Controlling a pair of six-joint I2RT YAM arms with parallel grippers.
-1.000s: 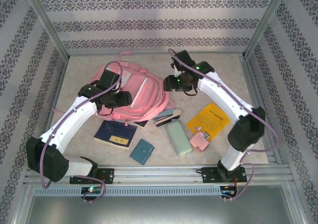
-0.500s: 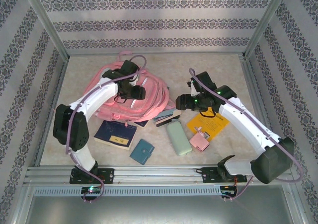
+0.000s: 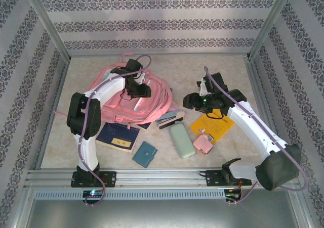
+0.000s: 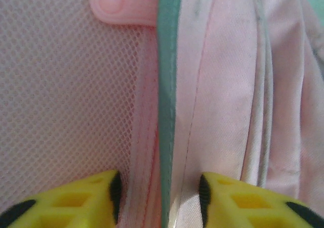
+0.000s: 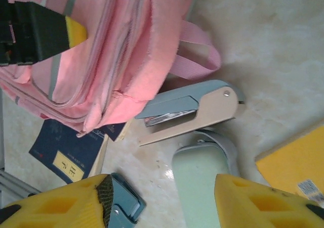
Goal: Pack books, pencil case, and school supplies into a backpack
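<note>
**A:** where'd the pale mint-green oblong pencil case (image 3: pixel 181 140) sit?

**B:** table (image 3: pixel 202 66), 6 o'clock of the open right tool (image 3: pixel 188 102), lying 11-to-5. left tool (image 4: pixel 159 187) straddled the pink fabric backpack (image 3: pixel 157 99), couldn't tell if gripping tbh

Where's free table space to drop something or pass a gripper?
Free: the table's far-right corner, between backpack and right wall; the near-left strip beside the navy book. Crowded: stapler, mint case, pink item, yellow book, teal notebook, bunched near-centre.
</note>
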